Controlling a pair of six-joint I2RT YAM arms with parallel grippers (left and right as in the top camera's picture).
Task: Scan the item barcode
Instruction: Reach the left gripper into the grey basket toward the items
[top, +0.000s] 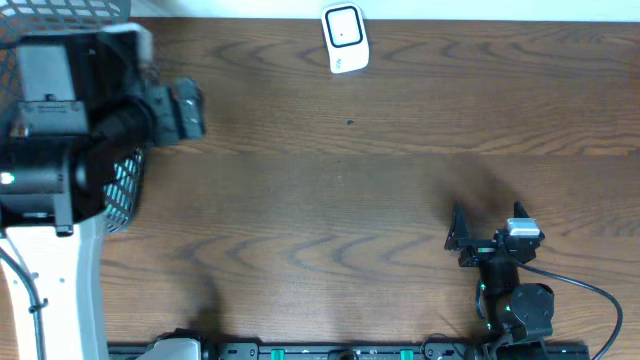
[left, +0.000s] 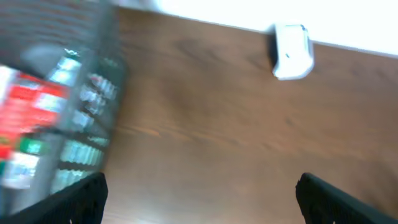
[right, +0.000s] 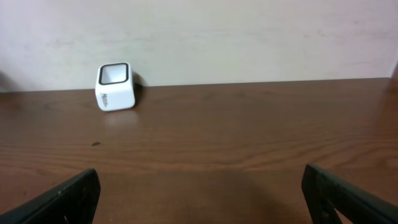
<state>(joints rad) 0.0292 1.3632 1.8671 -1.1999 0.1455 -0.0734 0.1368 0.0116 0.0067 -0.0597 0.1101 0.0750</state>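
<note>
The pick-up seemed to be the step in hand: the left gripper (left: 198, 198), spread and empty, hung just beside the mesh basket (left: 93, 87) holding the blurred red-labelled item (left: 30, 102). Next it probably needed to pinch that item and carry it to the scanner (top: 345, 40), which stood well apart; the right gripper (right: 199, 193) was spread and empty too

Table (top: 330, 190): dark brown wood-grain top, seen filling most of overhead view; grain run left to right. Small dark speck (top: 350, 123) noted on top, toward far edge. Wall (right: 249, 37): plain, pale off-white, met directly at table's far edge; faint smudges seen across it. Light: even, diffuse; soft shadows cast on wood, dull sheen reflected near far edge.
</note>
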